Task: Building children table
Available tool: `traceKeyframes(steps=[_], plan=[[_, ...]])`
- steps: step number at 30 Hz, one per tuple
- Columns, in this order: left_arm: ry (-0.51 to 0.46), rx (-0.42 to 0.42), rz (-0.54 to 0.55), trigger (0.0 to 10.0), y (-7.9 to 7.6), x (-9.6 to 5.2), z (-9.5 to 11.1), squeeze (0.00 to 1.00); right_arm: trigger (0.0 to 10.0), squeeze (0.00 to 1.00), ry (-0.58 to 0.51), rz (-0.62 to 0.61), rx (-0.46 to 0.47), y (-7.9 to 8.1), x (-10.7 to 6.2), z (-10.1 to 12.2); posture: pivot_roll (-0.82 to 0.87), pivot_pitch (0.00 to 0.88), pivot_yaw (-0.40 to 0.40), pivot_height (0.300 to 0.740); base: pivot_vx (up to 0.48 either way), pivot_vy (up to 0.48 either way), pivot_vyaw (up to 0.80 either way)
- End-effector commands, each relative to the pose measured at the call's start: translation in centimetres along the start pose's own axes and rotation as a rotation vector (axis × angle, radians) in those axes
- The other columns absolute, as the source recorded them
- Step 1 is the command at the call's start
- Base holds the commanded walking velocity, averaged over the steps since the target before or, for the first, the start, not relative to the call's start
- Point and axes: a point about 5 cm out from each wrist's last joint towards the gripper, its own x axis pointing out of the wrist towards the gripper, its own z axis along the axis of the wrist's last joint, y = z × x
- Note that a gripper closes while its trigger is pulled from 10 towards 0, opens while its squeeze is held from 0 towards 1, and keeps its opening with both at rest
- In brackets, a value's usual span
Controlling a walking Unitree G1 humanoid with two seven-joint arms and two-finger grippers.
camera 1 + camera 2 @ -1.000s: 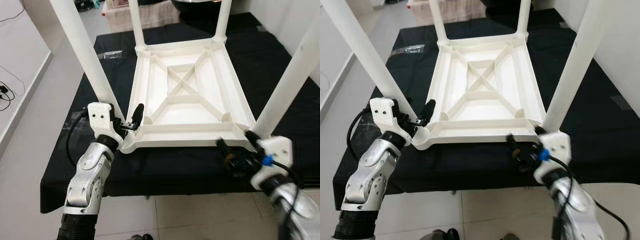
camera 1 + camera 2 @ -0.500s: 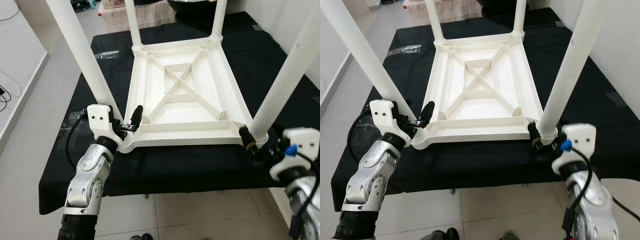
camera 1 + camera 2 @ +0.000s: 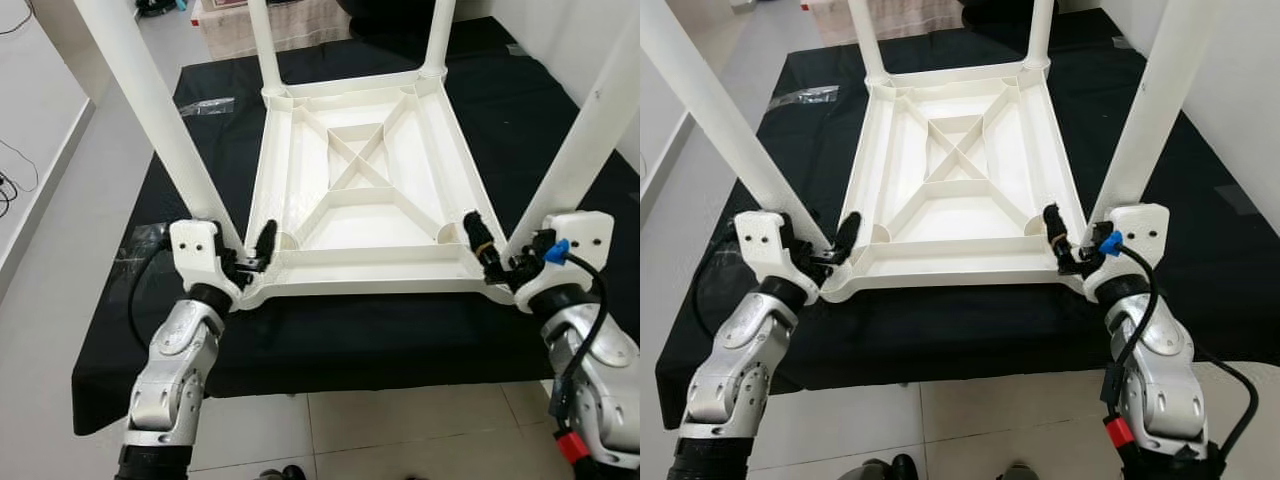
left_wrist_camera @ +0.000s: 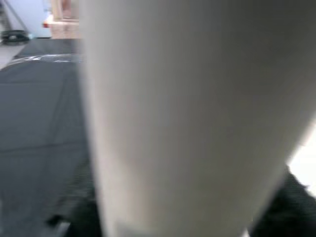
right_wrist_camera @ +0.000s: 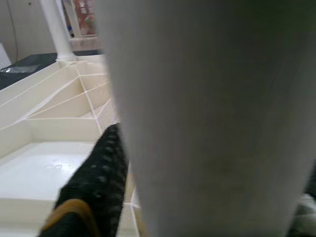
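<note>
Straddling both near legs at base: left pincer (image 3: 250, 257) open round near-left leg (image 3: 150, 110), lower left of frame; right pincer (image 3: 503, 262) open round near-right leg (image 3: 590, 140), lower right. Upturned white children table (image 3: 365, 190) lies mid-frame on black-draped counter (image 3: 560, 100), all four legs standing up. Judgement: seat legs fully; push straight down along leg axis, both sides evenly, avoid twisting top.

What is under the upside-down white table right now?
The white table lies top-down on a black cloth that covers the surface below. What the cloth hides cannot be seen. The left gripper and right gripper straddle the near legs' bases.
</note>
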Motion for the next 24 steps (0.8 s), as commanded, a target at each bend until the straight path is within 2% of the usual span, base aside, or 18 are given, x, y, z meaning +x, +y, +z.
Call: traceKeyframes(steps=[1,5,13,14,15,16,22,24], plan=[[0.036,-0.008,-0.030,0.0,-0.6,-0.3,-0.5,0.00,0.0,0.00,-0.004,0.106,0.028,2.4,0.6,-0.3,-0.07,0.224,0.093,0.740,0.000,0.000,0.00],[0.052,-0.016,-0.012,0.0,-0.5,-1.0,-0.5,0.00,0.0,0.00,-0.016,0.139,0.060,3.6,1.2,-0.4,-0.05,0.222,0.093,0.740,0.000,0.000,0.00],[0.065,-0.016,-0.002,0.0,-0.5,-1.3,-0.6,0.00,0.0,0.00,-0.011,0.174,0.067,4.4,1.4,-0.6,-0.05,0.220,0.094,0.740,0.000,0.000,0.00],[0.068,-0.011,-0.001,0.0,-0.5,-1.3,-0.6,0.00,2.6,0.00,-0.007,0.185,0.061,4.6,1.4,-0.7,-0.05,0.220,0.096,0.740,0.000,0.000,0.00],[0.068,-0.011,-0.001,0.0,-0.5,-1.3,-0.6,0.00,2.6,0.00,-0.007,0.185,0.061,4.6,1.4,-0.7,-0.05,0.220,0.096,0.740,0.000,0.000,0.00],[0.070,-0.003,0.008,10.0,-0.4,-1.3,-0.6,0.00,10.0,0.00,0.002,0.193,0.056,4.8,1.4,-0.7,-0.05,0.220,0.096,0.740,0.000,0.000,0.00],[0.091,0.046,0.061,10.0,0.4,-1.2,-0.6,0.00,10.0,0.00,0.004,0.195,0.060,5.2,1.6,-0.9,-0.05,0.220,0.099,0.740,0.000,0.000,0.00],[0.103,0.068,0.064,10.0,0.6,-1.2,-0.6,0.00,10.0,0.00,0.000,0.202,0.064,5.6,1.8,-0.9,-0.04,0.220,0.098,0.740,0.000,0.480,0.00]])
